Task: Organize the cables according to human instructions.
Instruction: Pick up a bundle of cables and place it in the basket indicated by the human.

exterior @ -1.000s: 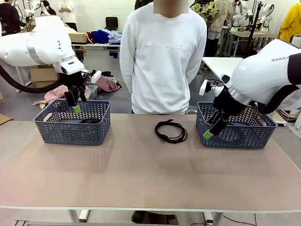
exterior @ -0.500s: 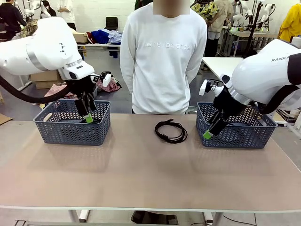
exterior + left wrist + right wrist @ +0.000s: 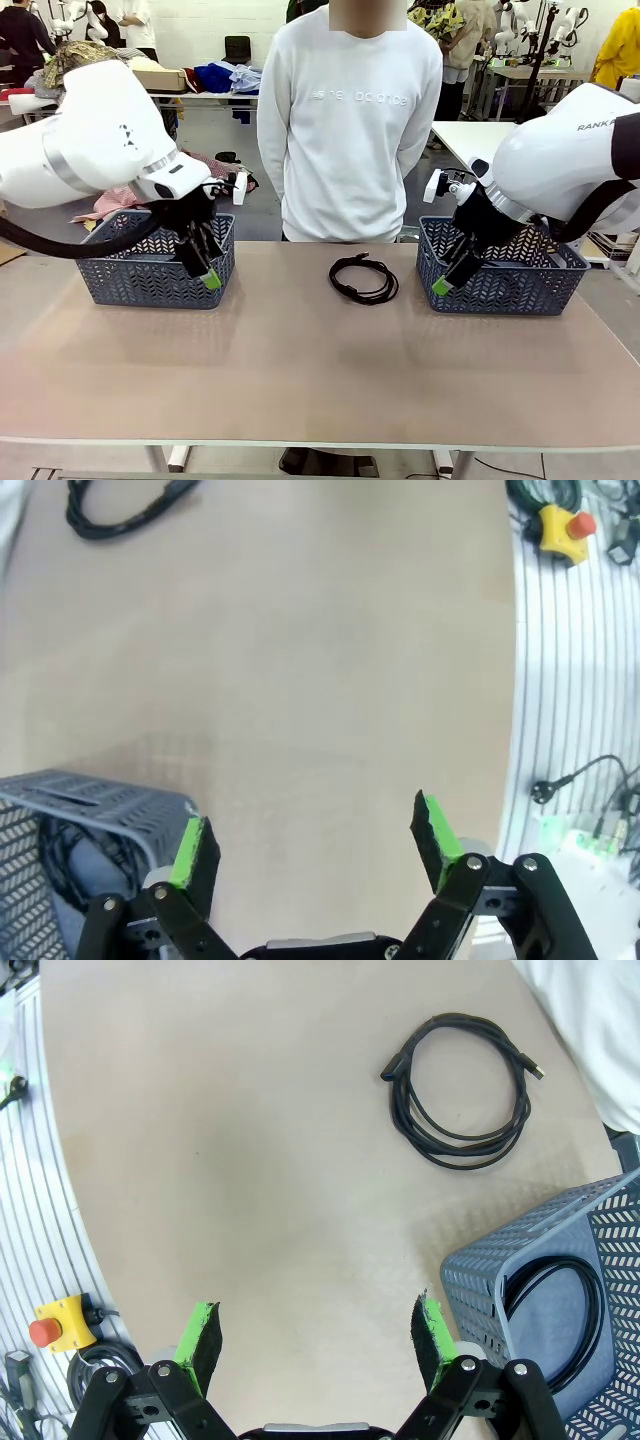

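Note:
One cable (image 3: 363, 277), a thin black cord wound in a round coil, lies on the table in front of the person; it also appears as the coil (image 3: 465, 1090) and at the edge as the cord (image 3: 120, 505). Another black cable (image 3: 60, 845) lies inside the left grey basket (image 3: 150, 280). A further coil (image 3: 550, 1295) rests in the right grey basket (image 3: 520, 290). My left gripper (image 3: 205, 270) hangs open at the left basket's right front corner, holding nothing (image 3: 315, 840). My right gripper (image 3: 445, 280) is open and empty beside the right basket's left front corner (image 3: 315, 1338).
A person (image 3: 345, 120) in a white sweatshirt stands at the far edge, hands out of sight behind the back. A yellow emergency-stop box (image 3: 50, 1325) sits past the table's near edge, among cables (image 3: 560, 525). Bare tabletop stretches in front of the baskets.
My left arm has swung right and toward the table's near edge, from above the left basket to its right front corner. The right arm and the coil on the table have stayed still.

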{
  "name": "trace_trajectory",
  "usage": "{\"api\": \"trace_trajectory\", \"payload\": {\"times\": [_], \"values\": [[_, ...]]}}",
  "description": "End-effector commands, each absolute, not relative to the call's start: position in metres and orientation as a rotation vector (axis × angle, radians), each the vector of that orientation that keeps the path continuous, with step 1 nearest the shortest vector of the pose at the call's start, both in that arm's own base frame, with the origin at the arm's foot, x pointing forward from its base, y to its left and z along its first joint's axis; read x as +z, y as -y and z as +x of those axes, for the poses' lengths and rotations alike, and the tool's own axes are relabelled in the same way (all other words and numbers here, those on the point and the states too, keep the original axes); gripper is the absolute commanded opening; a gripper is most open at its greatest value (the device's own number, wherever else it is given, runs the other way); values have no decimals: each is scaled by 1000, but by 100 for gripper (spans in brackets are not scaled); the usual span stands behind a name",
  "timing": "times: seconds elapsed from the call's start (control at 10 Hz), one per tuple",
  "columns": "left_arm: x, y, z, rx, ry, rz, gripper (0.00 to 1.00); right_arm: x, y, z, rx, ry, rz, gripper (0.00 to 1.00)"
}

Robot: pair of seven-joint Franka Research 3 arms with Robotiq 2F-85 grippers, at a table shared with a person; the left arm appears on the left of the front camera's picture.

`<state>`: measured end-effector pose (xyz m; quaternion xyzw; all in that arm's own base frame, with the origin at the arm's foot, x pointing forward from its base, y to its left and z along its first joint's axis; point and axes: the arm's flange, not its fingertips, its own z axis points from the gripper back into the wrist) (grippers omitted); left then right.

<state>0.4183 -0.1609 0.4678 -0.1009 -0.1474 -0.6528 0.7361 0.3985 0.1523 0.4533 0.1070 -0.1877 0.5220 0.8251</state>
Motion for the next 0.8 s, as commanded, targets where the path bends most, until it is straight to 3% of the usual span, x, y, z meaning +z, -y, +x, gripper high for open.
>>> {"api": "trace_trajectory", "payload": {"times": [0.0,0.7], "values": [[460,167,400,-1398,356,-205,100,454,-152,398,1104,401,227,100],[462,169,405,-1416,335,-211,100,454,-152,398,1104,401,227,100]]}}
